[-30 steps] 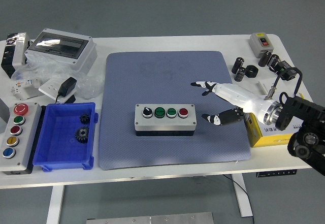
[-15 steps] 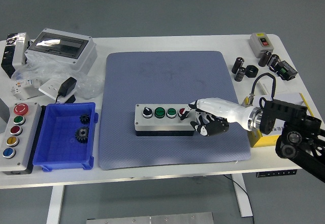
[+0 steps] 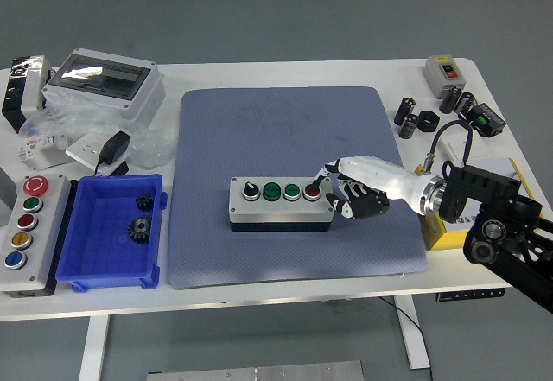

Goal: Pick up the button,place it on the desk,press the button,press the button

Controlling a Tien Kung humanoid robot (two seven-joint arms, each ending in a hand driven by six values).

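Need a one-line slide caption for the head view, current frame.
Right hand, fingers curled, at the red-button end of the grey button box on the blue-grey mat; left arm out of view.

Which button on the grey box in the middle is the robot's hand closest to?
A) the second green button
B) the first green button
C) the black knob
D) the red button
D: the right hand comes in from the right, and its fingertips sit at the red button, the rightmost one on the grey button box, far from the black knob.
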